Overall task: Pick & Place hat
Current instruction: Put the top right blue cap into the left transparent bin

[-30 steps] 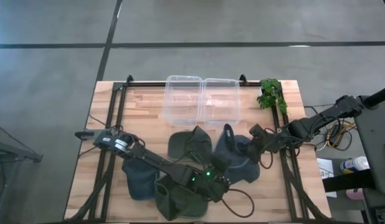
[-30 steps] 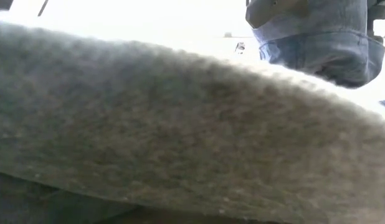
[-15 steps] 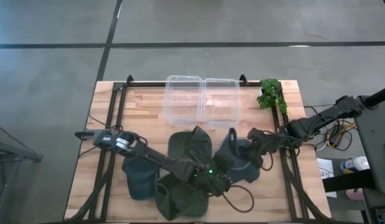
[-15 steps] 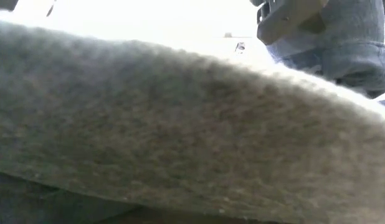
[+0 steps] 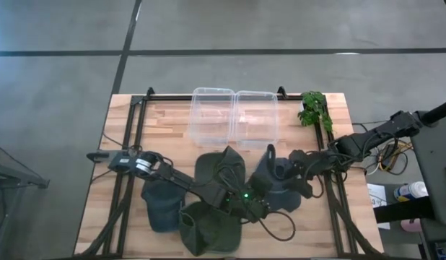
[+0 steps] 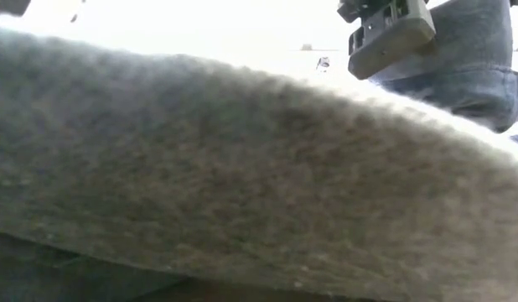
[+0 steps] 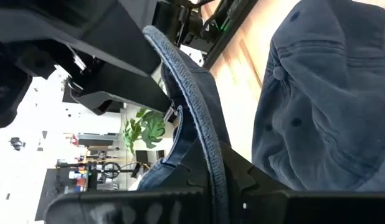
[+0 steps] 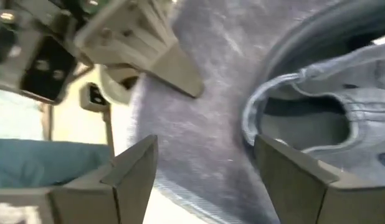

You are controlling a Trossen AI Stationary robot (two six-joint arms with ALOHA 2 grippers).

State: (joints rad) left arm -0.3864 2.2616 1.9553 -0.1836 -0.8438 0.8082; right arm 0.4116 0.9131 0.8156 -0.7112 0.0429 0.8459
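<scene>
While both arms reached in over the pile of hats near the front of the table, the blue hat sat between them, to the right of the green hat. The left gripper was held well above the pile, and from its wrist its fingers looked clamped on the blue hat's brim, which stood up on edge between them. The right gripper came in from the right side with its fingers spread apart, the blue hat's cloth lying between them. Behind the pile stood two clear bins, and a small green plant sat at the far right corner. At table height a grey hat blocked nearly everything.
</scene>
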